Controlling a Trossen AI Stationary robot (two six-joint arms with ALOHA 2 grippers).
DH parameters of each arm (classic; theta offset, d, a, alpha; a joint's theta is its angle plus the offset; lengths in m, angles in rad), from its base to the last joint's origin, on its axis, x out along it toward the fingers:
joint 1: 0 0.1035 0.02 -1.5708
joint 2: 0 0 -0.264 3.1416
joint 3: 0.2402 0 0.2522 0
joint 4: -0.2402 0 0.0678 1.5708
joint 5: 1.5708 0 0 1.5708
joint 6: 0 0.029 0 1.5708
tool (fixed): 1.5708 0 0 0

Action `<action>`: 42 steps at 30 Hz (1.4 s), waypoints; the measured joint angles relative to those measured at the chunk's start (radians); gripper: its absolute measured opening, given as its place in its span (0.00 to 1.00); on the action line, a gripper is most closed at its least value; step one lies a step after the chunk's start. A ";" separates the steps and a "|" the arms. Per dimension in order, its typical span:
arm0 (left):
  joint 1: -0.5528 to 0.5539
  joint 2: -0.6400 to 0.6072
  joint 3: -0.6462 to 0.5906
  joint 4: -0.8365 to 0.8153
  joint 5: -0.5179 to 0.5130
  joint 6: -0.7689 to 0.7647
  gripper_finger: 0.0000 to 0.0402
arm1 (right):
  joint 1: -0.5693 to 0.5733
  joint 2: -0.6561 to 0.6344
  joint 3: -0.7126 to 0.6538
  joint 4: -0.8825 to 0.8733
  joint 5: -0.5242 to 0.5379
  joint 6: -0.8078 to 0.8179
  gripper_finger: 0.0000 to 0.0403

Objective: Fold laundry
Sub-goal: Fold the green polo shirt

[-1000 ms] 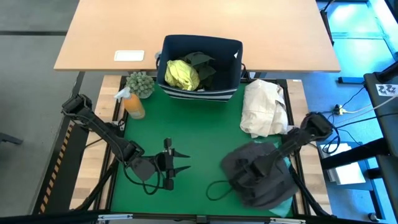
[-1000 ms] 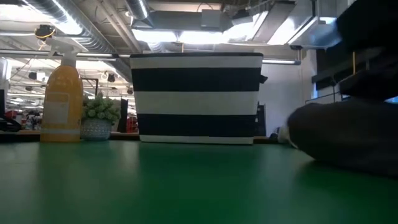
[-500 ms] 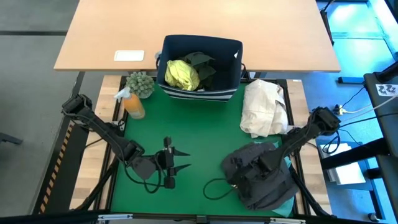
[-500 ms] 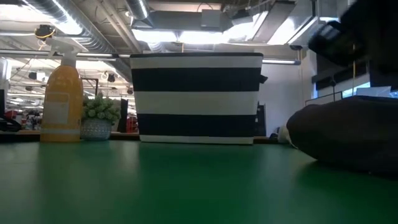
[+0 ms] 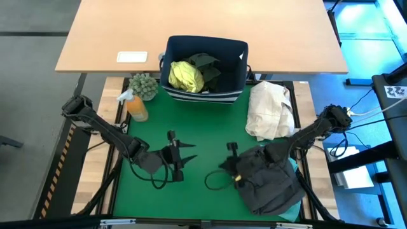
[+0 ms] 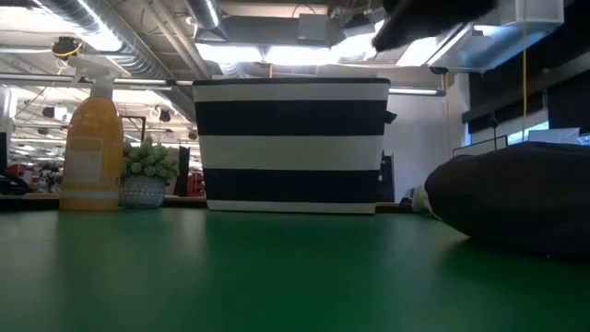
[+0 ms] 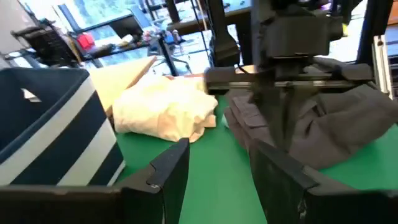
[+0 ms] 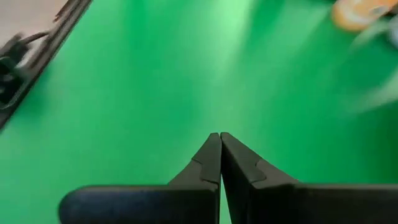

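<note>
A charcoal grey garment [image 5: 270, 181] lies heaped on the green mat [image 5: 197, 127] at the near right, with a bit of turquoise cloth [image 5: 294, 166] showing at its right edge. My right gripper [image 5: 227, 164] is shut and holds nothing. It hovers over the mat just off the heap's left edge, slanting down, and its closed fingertips [image 8: 220, 137] show only green below them. My left gripper [image 5: 186, 156] stands open left of it, pointing toward it and the heap [image 7: 329, 130]. A yellow-green shirt [image 5: 186, 76] and a dark garment [image 5: 206, 63] lie in the navy bin [image 5: 240, 70].
The striped-base bin [image 6: 290, 146] stands at the mat's far edge. A cream cloth bundle [image 5: 270, 111] lies at the far right. An orange spray bottle [image 5: 135, 107] and a small plant [image 5: 143, 84] stand at the far left. Bare mat lies between the grippers.
My right gripper, shut throughout, has risen off the charcoal heap and gone toward the table's left, tipping up from pointing steeply down to a slant. My left gripper has shifted a little toward the far edge, staying open. The heap stays on the mat.
</note>
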 joint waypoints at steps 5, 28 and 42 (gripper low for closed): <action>0.088 -0.005 -0.002 -0.017 0.243 0.050 0.40 | -0.094 -0.033 -0.046 0.119 -0.093 -0.128 0.02; 0.456 -0.032 -0.057 0.001 0.469 0.186 0.40 | -0.545 -0.037 -0.155 0.335 -0.421 -0.231 0.02; 0.400 -0.066 -0.057 0.049 0.331 0.138 0.40 | -0.667 -0.094 -0.154 0.555 -0.330 -0.258 0.02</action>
